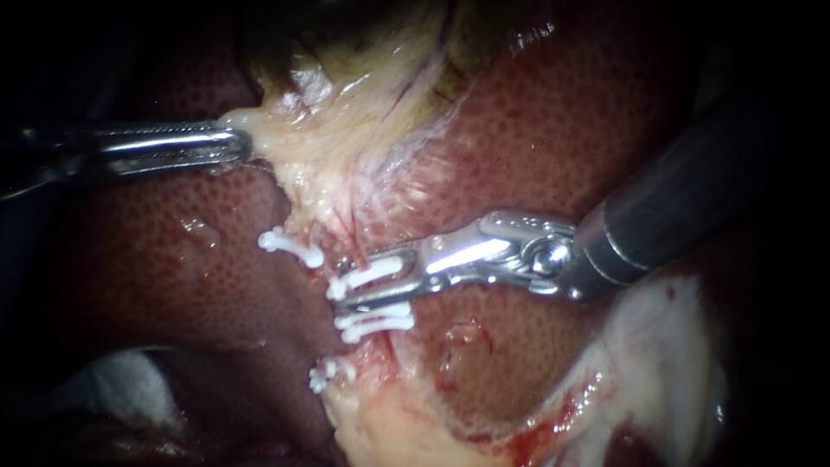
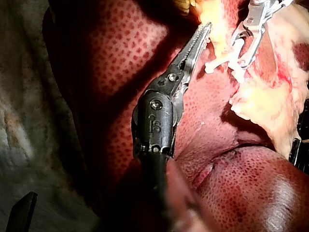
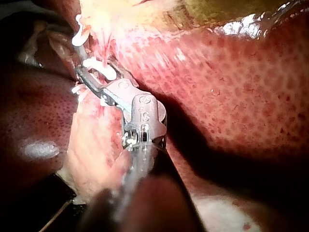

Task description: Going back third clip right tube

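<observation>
Two instruments and, by my count, five white clips are in sight.

The right instrument [image 1: 372, 278] reaches in over the liver [image 1: 536, 147]. Its jaws are released and stand slightly apart, with a narrow gap between them. The third clip [image 1: 370, 273] lies lengthwise in that gap, close along the upper jaw. The jaws do not appear to pinch it. In the right wrist view the right instrument [image 3: 91, 72] shows the same thing, with the third clip [image 3: 99, 66] sitting between the parted jaws.

Just under the lower jaw, the paired clips [image 1: 376, 322] lie bar against bar. They cross the same right tube [image 1: 387, 350], which runs on below them as a reddish strand.

Past the jaw tips and slightly above them, towards the other instrument, sits the far clip [image 1: 290, 246]. Past the tips and well below lies the low clip [image 1: 327, 374]. It is small and bunched, and I cannot tell whether it is one clip or more.

The left instrument [image 1: 238, 143] is well apart from the right one. Its jaws are clenched on a fold of pale tissue [image 1: 285, 130], which spreads from its tips down towards the clips. In its own wrist view the left instrument [image 2: 202, 35] shows a toothed jaw edge, with the tip buried in the pale tissue [image 2: 217, 29]. The right instrument [image 2: 241, 48] lies just ahead and to one side.
</observation>
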Action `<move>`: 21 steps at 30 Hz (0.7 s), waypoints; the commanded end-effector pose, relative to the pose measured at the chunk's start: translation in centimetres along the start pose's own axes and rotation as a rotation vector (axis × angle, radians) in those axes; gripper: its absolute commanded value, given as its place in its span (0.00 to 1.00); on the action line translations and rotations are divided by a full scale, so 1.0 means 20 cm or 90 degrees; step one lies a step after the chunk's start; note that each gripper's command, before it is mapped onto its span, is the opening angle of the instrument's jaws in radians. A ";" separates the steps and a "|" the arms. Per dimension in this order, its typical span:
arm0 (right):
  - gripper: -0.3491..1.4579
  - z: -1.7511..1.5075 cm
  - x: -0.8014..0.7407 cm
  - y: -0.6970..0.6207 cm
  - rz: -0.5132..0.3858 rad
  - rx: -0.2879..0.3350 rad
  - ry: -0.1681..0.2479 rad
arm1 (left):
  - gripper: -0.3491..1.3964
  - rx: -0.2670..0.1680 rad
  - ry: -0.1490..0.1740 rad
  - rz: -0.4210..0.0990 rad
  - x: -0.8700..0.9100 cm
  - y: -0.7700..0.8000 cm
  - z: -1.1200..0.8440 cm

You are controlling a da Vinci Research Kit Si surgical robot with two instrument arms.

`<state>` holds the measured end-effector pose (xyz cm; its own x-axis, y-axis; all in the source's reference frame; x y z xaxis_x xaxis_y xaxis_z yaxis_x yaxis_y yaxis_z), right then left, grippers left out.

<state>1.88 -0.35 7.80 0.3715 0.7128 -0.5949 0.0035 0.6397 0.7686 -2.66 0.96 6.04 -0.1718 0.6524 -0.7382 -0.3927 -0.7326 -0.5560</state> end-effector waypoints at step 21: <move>0.47 -0.049 0.000 -0.012 -0.136 -0.018 -0.002 | 0.00 0.000 0.000 0.000 0.000 -0.001 0.000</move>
<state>0.91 -0.20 7.35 0.3672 0.5584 -0.7439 0.0544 0.7855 0.6165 -2.64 0.97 6.05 -0.1721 0.6520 -0.7385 -0.3923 -0.7330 -0.5557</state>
